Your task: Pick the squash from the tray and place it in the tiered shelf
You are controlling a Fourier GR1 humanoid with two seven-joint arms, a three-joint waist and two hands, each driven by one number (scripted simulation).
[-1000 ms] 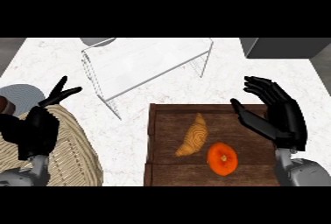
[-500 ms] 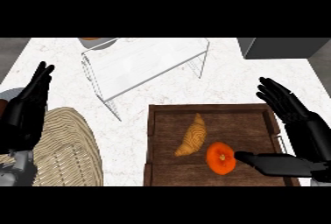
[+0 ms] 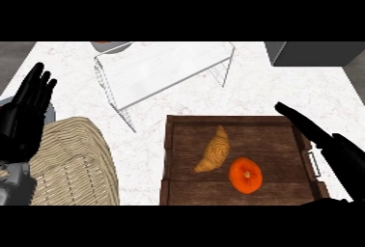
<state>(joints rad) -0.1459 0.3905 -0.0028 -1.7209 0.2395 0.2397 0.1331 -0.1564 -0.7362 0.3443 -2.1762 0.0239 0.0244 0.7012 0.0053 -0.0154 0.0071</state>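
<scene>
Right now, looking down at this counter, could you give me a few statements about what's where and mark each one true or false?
1. The orange squash lies in the dark wooden tray. True.
2. A croissant lies in the tray to the left of the squash. True.
3. The right robot hand is curled round the squash. False: its fingers are straight, above the tray's right edge, apart from the squash.
4. The squash already sits on the tiered shelf. False: it is in the tray; the shelf's visible tier holds nothing.
5. A woven basket lies left of the tray. True.
6. The left robot hand holds the croissant. False: it is open at the left edge, fingers up.
</scene>
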